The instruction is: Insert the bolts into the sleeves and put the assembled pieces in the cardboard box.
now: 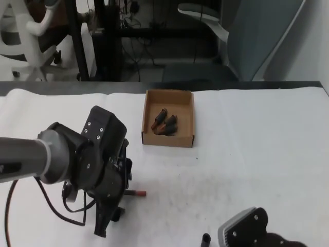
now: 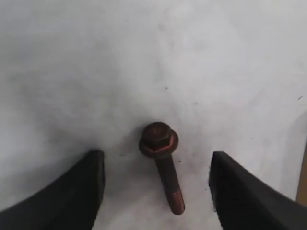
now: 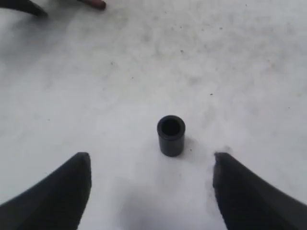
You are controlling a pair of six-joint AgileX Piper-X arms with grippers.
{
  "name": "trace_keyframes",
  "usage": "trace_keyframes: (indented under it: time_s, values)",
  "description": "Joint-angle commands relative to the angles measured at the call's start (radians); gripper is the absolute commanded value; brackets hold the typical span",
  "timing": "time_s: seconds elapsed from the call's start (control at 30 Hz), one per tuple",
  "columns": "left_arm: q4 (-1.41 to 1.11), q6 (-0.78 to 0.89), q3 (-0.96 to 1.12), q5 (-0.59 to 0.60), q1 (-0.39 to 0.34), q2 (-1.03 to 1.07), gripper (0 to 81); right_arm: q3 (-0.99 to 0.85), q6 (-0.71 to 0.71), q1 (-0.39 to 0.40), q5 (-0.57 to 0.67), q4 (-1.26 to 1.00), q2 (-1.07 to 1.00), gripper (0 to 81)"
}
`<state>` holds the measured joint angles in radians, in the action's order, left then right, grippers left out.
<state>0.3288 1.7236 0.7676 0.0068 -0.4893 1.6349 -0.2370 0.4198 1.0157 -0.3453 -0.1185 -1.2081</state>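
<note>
Bolt (image 2: 162, 167): reddish-brown, hex head with a flange. It lies on its side on the white bench (image 1: 257, 134), between the two fingers of the left gripper (image 2: 157, 158) and touching neither. The left gripper is released, fingers spread wide, hanging low over the bolt. In the high view the bolt pokes out beside this gripper, nearer the camera than the box.

Sleeve (image 3: 171, 135): short, black and hollow. It stands upright on the bench with the bore facing up, between the fingers of the right gripper (image 3: 151, 160) with clear bench on either side. The right gripper is likewise released, fingers apart, holding nothing. In the high view the sleeve sits at the near edge, just beside the right arm's wrist housing and well apart from the bolt.

Cardboard box (image 1: 167, 139): open-topped, on the bench beyond both grippers, near the middle.

Assembled pieces (image 1: 165, 123): a few dark items lying close together inside the box; the exact count cannot be told.
</note>
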Motion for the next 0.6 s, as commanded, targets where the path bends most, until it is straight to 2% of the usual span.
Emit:
trace_keyframes:
  time_s: [0.0,0.07,0.13,0.2,0.3,0.33,0.4,0.43,0.57]
  values:
    - [-0.021,0.021,-0.001,0.010,-0.001,0.017,59.8,0.001,-0.017,0.001,-0.025,-0.078,-0.060,66.1]
    - [-0.037,0.040,-0.001,0.022,0.001,0.017,59.8,0.001,-0.023,0.001,-0.042,-0.104,-0.079,59.4]
    - [-0.050,0.058,-0.001,0.022,0.001,0.017,59.8,0.001,-0.023,0.001,-0.061,-0.103,-0.081,45.4]
    - [-0.048,0.084,-0.001,0.025,0.001,0.017,57.1,-0.001,-0.023,-0.004,-0.061,-0.103,-0.081,25.8]
    - [-0.037,0.087,-0.001,0.021,0.001,0.023,37.0,-0.006,-0.028,-0.025,-0.027,-0.103,-0.090,4.3]
    - [-0.039,0.083,-0.001,0.019,0.001,0.026,26.6,-0.008,-0.028,-0.034,-0.018,-0.103,-0.095,0.8]
    - [-0.042,0.076,-0.001,0.019,0.001,0.031,3.4,-0.012,-0.028,-0.044,-0.001,-0.103,-0.100,0.0]
    - [-0.048,0.065,-0.001,0.017,0.001,0.030,1.4,-0.011,-0.028,-0.043,-0.001,-0.103,-0.101,0.0]
    - [-0.107,0.048,-0.001,0.019,0.009,0.030,1.7,-0.012,-0.079,-0.043,0.010,-0.103,-0.101,0.0]
